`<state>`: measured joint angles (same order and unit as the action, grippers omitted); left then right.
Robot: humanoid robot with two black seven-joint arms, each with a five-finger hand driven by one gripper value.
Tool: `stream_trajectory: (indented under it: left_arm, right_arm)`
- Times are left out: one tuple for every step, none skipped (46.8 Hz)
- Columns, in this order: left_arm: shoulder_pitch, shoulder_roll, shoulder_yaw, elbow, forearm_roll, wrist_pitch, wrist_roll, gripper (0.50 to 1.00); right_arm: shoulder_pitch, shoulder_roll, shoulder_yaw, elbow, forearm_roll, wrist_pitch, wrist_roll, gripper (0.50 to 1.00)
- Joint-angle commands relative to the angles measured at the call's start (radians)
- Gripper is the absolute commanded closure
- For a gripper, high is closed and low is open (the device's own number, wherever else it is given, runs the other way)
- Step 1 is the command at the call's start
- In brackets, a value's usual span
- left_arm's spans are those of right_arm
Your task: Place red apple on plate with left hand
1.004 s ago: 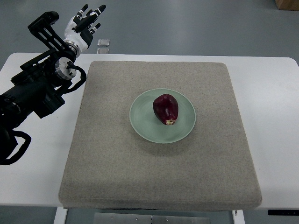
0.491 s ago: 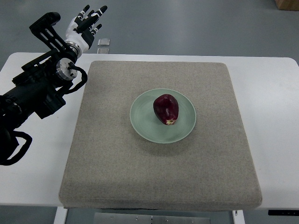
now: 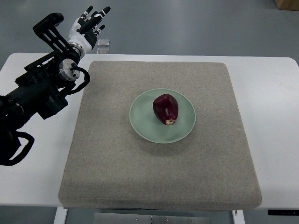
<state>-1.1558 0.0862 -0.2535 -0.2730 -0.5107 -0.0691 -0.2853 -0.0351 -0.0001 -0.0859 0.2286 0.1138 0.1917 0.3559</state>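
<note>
Dark red glossy apple (image 3: 165, 108) lying on its side on round pale green plate (image 3: 140, 122), centred on grey felt mat (image 3: 117, 177) over white table (image 3: 271, 116), left hand (image 3: 87, 28) far upper left, fingers spread, empty

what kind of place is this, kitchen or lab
Likely a lab or test bench: a bare white table with a grey mat, one plate, and a plain grey floor.

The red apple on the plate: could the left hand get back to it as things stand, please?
Probably yes. The red apple lies exposed on the green plate with nothing over or beside it, and the left hand, open and empty beyond the table's far left corner, has only bare grey mat between.
</note>
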Motion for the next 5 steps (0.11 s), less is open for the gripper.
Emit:
stream_trajectory:
  left_arm:
    - [-0.001,0.000,-0.003,-0.002,0.000,0.000,0.000,0.506]
    - [-0.001,0.000,-0.003,-0.002,0.000,0.000,-0.002,0.506]
    - [0.001,0.000,-0.003,-0.002,0.000,0.000,0.000,0.506]
    - [0.001,0.000,-0.003,-0.002,0.000,0.000,-0.002,0.506]
    - [0.001,0.000,-0.003,-0.002,0.000,0.000,0.000,0.506]
  right_arm:
    - [0.000,0.000,0.005,0.001,0.007,0.000,0.000,0.536]
    - [0.000,0.000,0.005,0.001,0.009,0.000,0.000,0.536]
    - [0.000,0.000,0.005,0.001,0.009,-0.001,0.000,0.536]
    - [0.000,0.000,0.005,0.001,0.009,-0.001,0.000,0.536]
    - [0.000,0.000,0.005,0.001,0.007,-0.001,-0.002,0.536]
